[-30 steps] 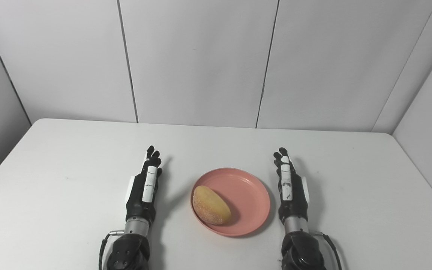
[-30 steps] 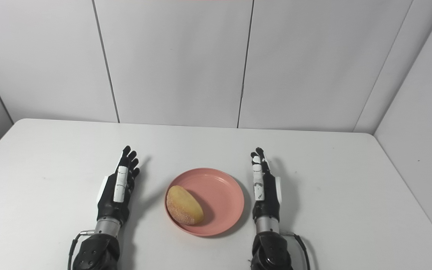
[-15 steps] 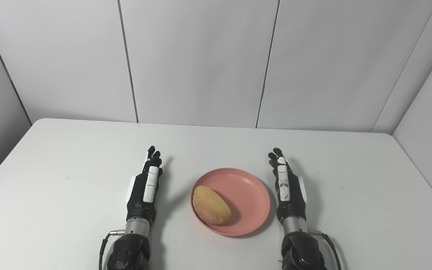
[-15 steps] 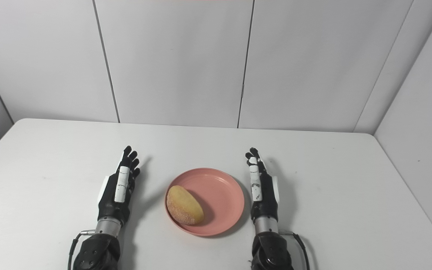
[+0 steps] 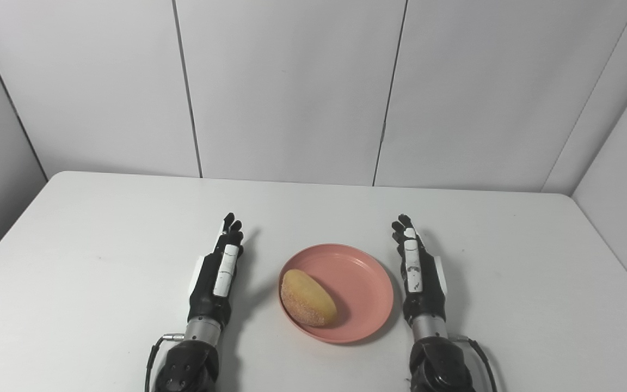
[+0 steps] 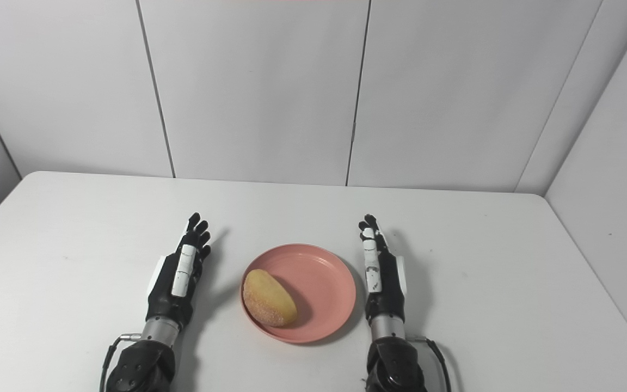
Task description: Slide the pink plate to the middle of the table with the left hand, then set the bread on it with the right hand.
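Observation:
A pink plate lies near the middle of the white table, toward the front. A golden oval bread rests on the plate's left part. My left hand lies open to the left of the plate, fingers stretched forward, holding nothing and apart from the rim. My right hand lies open just right of the plate, close to its rim, fingers straight and empty.
White wall panels stand behind the table and along both sides. The table's far edge meets the back wall; its right edge runs near the side panel.
My left hand has shifted a little to the right, toward the plate. My right hand drifted slightly left toward the plate's rim. Plate and bread stay put.

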Action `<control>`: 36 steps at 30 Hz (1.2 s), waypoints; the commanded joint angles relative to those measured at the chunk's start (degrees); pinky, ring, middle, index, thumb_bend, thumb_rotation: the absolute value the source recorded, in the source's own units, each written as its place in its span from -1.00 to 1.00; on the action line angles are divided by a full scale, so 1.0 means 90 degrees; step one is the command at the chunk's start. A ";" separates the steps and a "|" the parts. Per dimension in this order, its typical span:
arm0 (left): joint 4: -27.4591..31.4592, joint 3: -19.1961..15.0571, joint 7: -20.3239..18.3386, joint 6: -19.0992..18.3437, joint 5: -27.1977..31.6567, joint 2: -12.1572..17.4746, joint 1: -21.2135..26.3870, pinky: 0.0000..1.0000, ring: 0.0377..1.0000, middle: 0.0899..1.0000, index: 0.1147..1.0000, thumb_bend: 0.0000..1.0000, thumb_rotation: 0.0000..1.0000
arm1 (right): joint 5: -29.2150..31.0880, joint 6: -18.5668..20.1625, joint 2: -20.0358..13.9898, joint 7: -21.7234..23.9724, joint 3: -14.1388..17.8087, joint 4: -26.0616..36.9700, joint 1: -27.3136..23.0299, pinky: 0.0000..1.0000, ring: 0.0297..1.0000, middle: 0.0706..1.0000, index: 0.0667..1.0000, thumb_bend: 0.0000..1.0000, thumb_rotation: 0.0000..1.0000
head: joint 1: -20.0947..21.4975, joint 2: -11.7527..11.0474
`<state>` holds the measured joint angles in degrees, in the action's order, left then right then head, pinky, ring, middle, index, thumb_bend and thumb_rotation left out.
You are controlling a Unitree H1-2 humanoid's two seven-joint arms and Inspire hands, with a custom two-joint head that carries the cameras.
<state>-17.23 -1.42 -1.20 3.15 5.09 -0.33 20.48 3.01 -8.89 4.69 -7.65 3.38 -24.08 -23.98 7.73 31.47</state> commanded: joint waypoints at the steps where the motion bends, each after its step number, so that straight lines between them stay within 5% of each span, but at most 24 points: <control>1: -0.0103 -0.0021 -0.0043 -0.0023 0.0038 -0.0002 -0.0232 1.00 1.00 1.00 1.00 0.90 0.81 | -0.0059 0.0172 -0.0098 -0.0020 0.0050 -0.0135 0.0319 1.00 0.89 0.81 0.82 0.66 1.00 | -0.0006 0.0009; 9: 0.0384 -0.0121 0.0098 0.0192 0.0126 -0.0259 -0.0616 1.00 1.00 1.00 1.00 0.80 0.76 | 0.0063 0.0461 -0.0192 0.0146 0.0068 0.0849 0.0778 1.00 0.89 0.82 0.86 0.64 1.00 | -0.0069 -0.0044; 14: 0.1190 -0.0110 0.0012 -0.0199 0.0372 -0.0381 -0.1108 1.00 1.00 1.00 1.00 0.89 0.72 | 0.0495 0.1379 -0.0124 0.0273 0.0169 0.1952 0.1244 1.00 0.93 0.88 0.89 0.63 1.00 | -0.0098 -0.0037; 19: 0.2241 -0.0133 -0.0172 -0.1012 0.1000 -0.0357 -0.1803 1.00 1.00 1.00 1.00 0.75 0.71 | 0.0660 0.2096 -0.0185 0.0436 0.0127 0.2994 0.1965 1.00 0.92 0.87 0.85 0.61 1.00 | -0.0089 0.0004; 22: 0.2873 -0.0180 -0.0267 -0.1507 0.1443 -0.0306 -0.2211 1.00 1.00 1.00 1.00 0.65 0.87 | 0.1048 0.2599 -0.0204 0.0564 0.0183 0.3592 0.2356 1.00 0.93 0.88 0.88 0.65 1.00 | -0.0104 0.0024; 29: 0.4227 -0.0271 -0.0104 -0.2896 0.2064 -0.0132 -0.3075 1.00 1.00 1.00 1.00 0.41 1.00 | 0.1472 0.3158 -0.0372 0.0825 0.0097 0.4500 0.3090 1.00 0.94 0.88 0.89 0.61 1.00 | -0.0195 0.0069; 36: 0.3963 -0.0262 -0.0029 -0.2277 0.1335 -0.0025 -0.2962 1.00 1.00 1.00 1.00 0.22 0.95 | 0.1377 0.2734 -0.0292 0.0824 -0.0013 0.4536 0.3263 1.00 0.96 0.90 0.87 0.64 1.00 | -0.0153 0.0088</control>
<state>20.05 -3.83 -2.42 -18.93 19.26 -0.88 -6.01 15.79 16.37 1.77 -0.50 3.44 17.05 4.73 6.24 32.17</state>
